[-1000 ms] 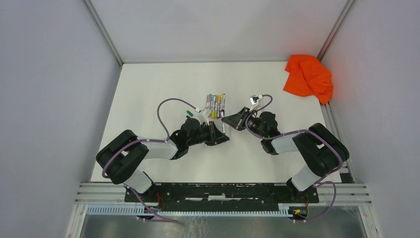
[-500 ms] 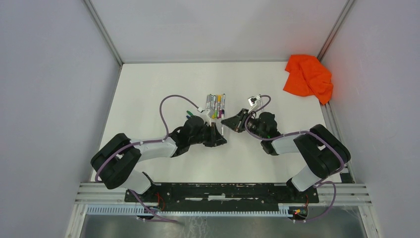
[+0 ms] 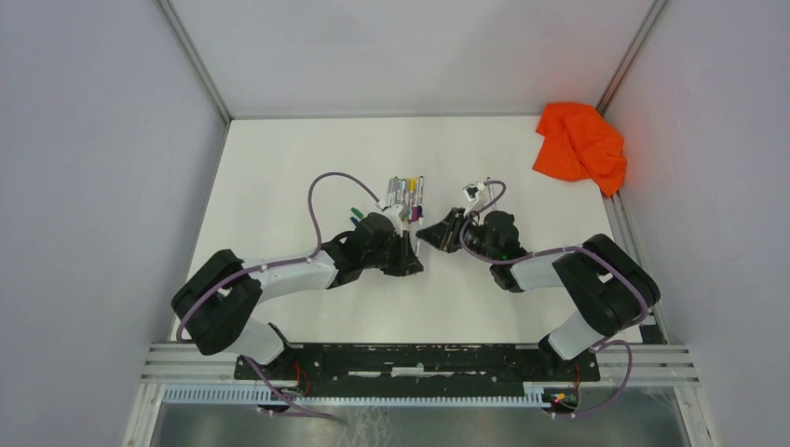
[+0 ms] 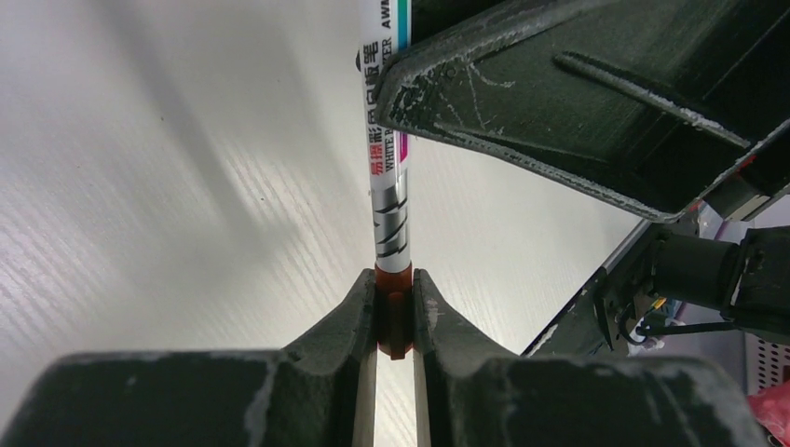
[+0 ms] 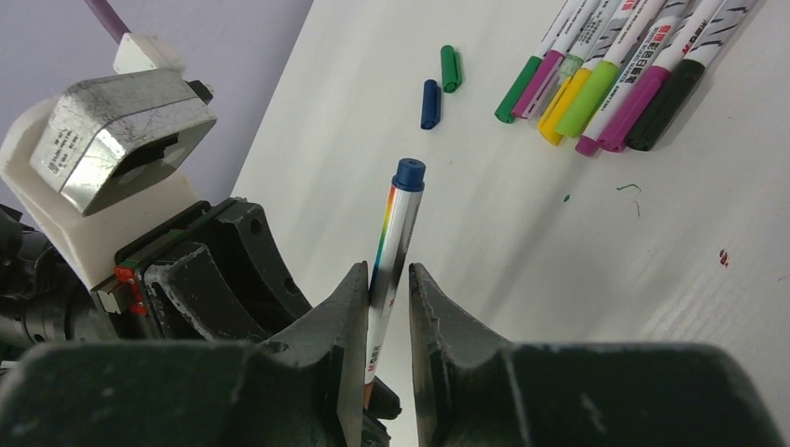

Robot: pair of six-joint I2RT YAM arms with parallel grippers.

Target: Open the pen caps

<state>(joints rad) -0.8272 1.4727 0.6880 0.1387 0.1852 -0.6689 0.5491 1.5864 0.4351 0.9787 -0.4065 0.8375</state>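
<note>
Stretched low, left arm (image 3: 289,273) and right arm (image 3: 536,270) meet mid-counter (image 3: 279,168).
The left jaws clamp a stubby red cap (image 4: 394,326); the right jaws, narrowly parted, loosely flank the glossy printed pen (image 5: 396,223).

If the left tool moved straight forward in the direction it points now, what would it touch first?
Probably the right tool. The left tool grips the red cap of a pen, and the right tool sits around that barrel just ahead; depth is unclear.
</note>
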